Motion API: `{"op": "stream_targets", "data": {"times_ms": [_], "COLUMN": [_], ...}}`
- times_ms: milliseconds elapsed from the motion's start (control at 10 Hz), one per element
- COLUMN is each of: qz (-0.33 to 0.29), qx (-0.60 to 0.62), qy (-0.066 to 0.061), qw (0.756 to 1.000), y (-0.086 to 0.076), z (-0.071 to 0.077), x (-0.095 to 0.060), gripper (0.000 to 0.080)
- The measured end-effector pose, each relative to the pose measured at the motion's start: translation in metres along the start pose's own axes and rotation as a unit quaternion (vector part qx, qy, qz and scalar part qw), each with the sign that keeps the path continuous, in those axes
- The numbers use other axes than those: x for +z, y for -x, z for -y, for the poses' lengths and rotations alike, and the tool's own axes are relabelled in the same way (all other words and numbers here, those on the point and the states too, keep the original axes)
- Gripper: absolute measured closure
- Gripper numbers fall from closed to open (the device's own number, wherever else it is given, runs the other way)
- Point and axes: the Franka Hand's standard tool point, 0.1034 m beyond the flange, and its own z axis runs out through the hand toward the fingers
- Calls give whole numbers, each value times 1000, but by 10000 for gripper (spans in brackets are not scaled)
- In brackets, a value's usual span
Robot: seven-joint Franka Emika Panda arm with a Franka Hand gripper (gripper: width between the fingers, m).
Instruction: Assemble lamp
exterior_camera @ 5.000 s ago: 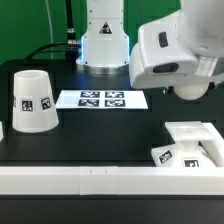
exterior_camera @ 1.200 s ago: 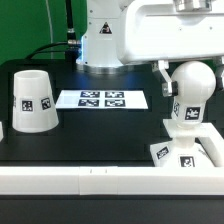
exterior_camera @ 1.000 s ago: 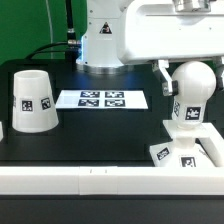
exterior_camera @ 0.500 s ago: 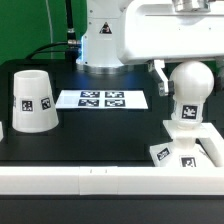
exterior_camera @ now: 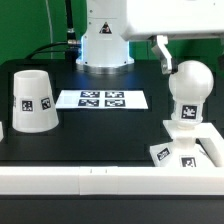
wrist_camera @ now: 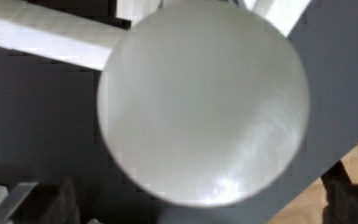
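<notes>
The round-headed bulb (exterior_camera: pixel 190 92) stands upright on the flat stepped base (exterior_camera: pixel 207 143) at the exterior view's right. My gripper (exterior_camera: pixel 187 52) is open just above the bulb's head, apart from it; one finger (exterior_camera: pixel 161 56) shows beside the head's top. In the wrist view the bulb's head (wrist_camera: pixel 202 100) fills most of the picture, with a dark finger (wrist_camera: pixel 19 200) at the edge. The tapered shade (exterior_camera: pixel 33 100) stands mouth down at the exterior view's left, far from the gripper.
The marker board (exterior_camera: pixel 102 99) lies flat at the middle back. The white border wall (exterior_camera: pixel 80 180) runs along the front edge. The arm's white pedestal (exterior_camera: pixel 103 45) stands behind the marker board.
The gripper brought the bulb onto the base, held it there, then let go and rose. The bulb stays upright on the base.
</notes>
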Motion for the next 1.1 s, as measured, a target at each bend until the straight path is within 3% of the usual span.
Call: {"op": "stream_targets", "data": {"times_ms": [300,500,800,900,1100], "qz": [17,91,195,220,214], "qx": [0,7,-7,-15,-18], "qy": [-6,-26,-45,-48,-47], "qw": [1000,995,980,974,976], "y": [3,12,12,10,11], "z": [2,11,7,7,3], "x": [2,10,14,16,21], "gripper": [101,101,101,101,101]}}
